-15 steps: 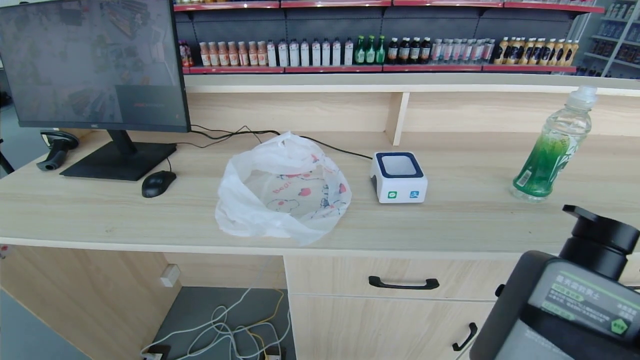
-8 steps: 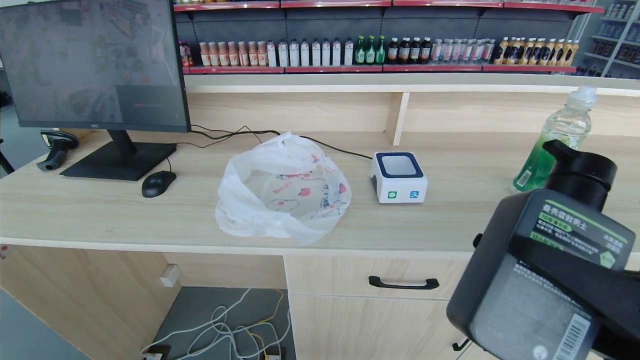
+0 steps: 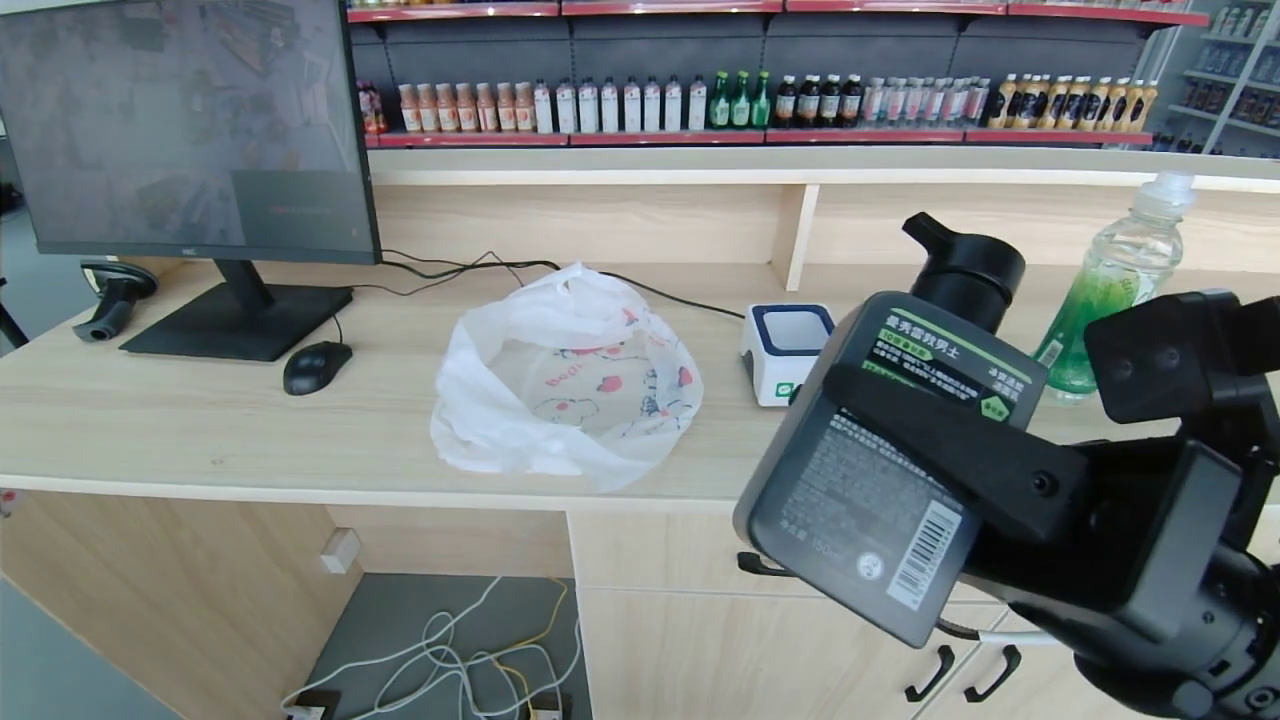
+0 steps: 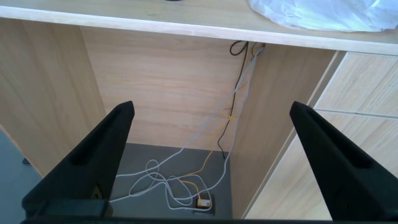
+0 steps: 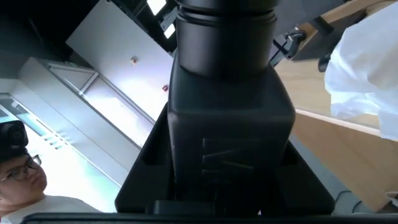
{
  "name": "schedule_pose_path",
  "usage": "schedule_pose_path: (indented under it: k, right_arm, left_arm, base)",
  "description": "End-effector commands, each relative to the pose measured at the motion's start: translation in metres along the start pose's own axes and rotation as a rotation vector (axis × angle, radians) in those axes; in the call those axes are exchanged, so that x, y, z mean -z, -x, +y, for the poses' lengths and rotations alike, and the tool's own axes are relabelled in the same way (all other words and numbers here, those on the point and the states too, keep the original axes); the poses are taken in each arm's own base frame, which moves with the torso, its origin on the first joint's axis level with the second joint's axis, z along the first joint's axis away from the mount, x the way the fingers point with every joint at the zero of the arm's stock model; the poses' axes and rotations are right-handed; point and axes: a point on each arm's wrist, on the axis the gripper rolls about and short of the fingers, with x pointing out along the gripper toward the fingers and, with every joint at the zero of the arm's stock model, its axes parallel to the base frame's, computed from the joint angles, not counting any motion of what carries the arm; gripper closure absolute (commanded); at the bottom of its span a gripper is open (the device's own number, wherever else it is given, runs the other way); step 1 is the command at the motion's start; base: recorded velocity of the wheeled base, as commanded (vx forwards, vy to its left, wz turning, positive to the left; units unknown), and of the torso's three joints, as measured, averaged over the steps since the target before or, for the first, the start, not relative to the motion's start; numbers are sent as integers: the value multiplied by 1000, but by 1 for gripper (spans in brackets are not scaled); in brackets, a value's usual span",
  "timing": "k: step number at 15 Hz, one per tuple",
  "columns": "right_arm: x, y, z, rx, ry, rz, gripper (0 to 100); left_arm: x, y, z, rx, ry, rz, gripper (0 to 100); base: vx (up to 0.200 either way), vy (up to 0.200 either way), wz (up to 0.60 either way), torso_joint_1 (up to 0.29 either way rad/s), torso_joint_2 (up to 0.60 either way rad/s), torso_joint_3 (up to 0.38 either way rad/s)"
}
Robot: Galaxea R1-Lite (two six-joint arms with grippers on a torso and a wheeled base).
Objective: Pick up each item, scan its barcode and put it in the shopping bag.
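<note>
1. The right gripper (image 3: 900, 430) has its fingers clamped on a black pump bottle (image 3: 860, 500). One finger lies as a band across the labelled face, and the other is hidden behind it.
2. The black pump bottle hangs tilted in the air on the near side of the scanner (image 3: 782, 340). Its pump head points up and away, and its barcode (image 3: 925, 555) sits low on the face turned toward the robot.
3. The left gripper (image 4: 211, 162) is spread wide with nothing between its fingers. It hangs below the counter (image 3: 200, 420), well to the left of the scanner.
4. The scanner's window faces up while the barcode faces away from it. Unless the wrist turns the bottle over, the scan will probably fail.
5. The grip crosses only the middle of a bulky, tilted bottle, so a quick turn could let it pivot or slide out.
6. A low sweep could let the pump head knock the scanner.
7. The green bottle (image 3: 1100, 300) stands upright well to the right of the scanner, out of the likely path.
8. The shopping bag (image 3: 565, 375) lies just left of the scanner with its mouth open upward. Its slack raised rim is what the bottle must clear, since a low entry could drag the bag.
9. Farther left of the scanner, past the bag, are a mouse (image 3: 317, 366) and a monitor (image 3: 190, 130).
</note>
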Motion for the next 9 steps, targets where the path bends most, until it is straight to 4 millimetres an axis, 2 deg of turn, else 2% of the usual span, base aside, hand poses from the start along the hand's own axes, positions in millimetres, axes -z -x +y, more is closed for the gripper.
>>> schedule_pose_path:
  k: [1,9]
  right_arm:
    - [2,-12,-5,-16,-2,18,100]
    - [7,-13,2,-57,8,49,100]
  left_arm:
    - [0,0,0,0,0,-1,0]
    - [0,0,0,0,0,-1,0]
  base:
    - [0,0,0,0,0,0]
    - [0,0,0,0,0,0]
